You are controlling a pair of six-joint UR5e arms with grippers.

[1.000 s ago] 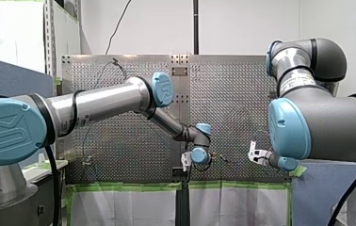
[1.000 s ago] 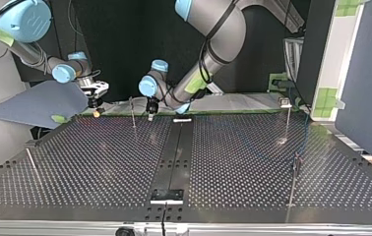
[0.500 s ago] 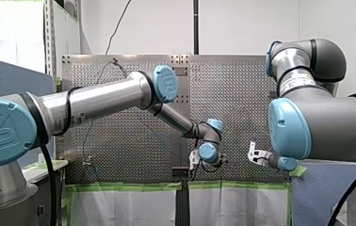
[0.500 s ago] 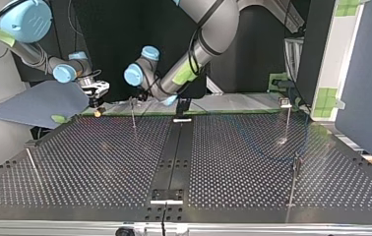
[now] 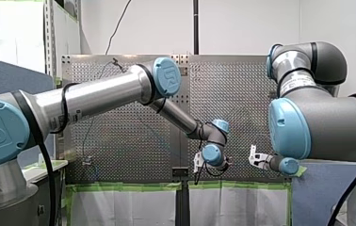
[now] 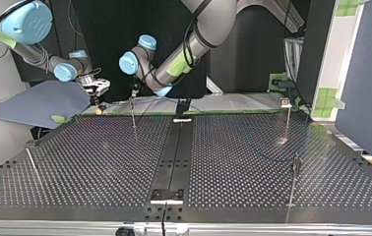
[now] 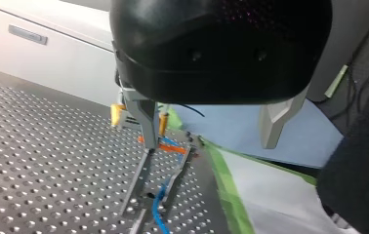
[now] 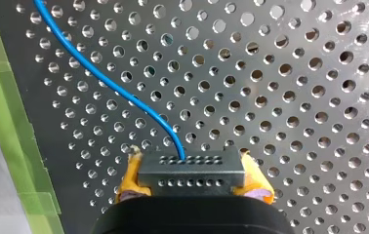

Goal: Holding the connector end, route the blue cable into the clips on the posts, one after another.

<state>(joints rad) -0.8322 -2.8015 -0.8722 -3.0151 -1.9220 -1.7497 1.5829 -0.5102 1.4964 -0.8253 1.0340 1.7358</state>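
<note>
In the right wrist view my right gripper has its yellow pads shut on a grey connector block. The blue cable runs out of the block over the perforated table. My left gripper stands open with nothing held. One of its metal fingers is right by a thin post with a clip, and the blue cable lies at the post's foot. In the top view my left gripper hangs over that post, close to my right gripper.
More thin posts stand at the top view's right, front right and front left. A black rail runs down the table's middle. A grey-blue sheet and green tape edge the far side.
My left arm has swung toward the top view's left, bringing its open gripper from near the middle rail to the post beside my right gripper. My right arm has barely moved.
</note>
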